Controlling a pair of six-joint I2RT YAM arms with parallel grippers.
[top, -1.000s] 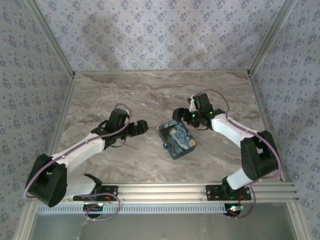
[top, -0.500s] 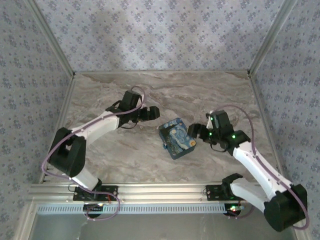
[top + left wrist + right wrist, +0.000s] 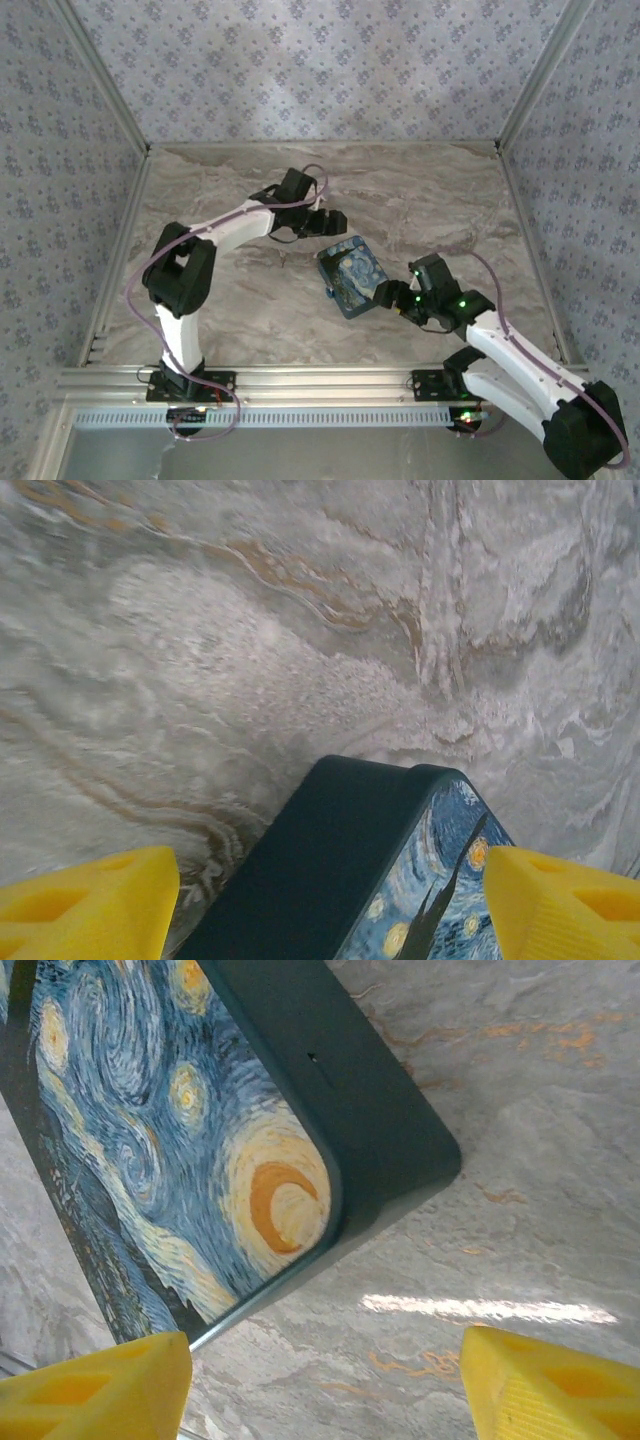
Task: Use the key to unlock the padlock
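From above: flanks the dark teal hard-shell box with a swirling starry-night lid [image 3: 355,272] on the grey marbled worktop [image 3: 430,190], left gripper [image 3: 333,222] at its far corner, right gripper [image 3: 386,297] at its near-right corner, likely to steady it from both sides. Leaves a small pale item, possibly the padlock [image 3: 329,294], on the box edge, left of the right gripper; too small to confirm. From the left wrist: spreads yellow fingers [image 3: 85,905] wide, empty, box corner just ahead between them. From the right wrist: same open, empty yellow fingers [image 3: 95,1390], lid corner just ahead.
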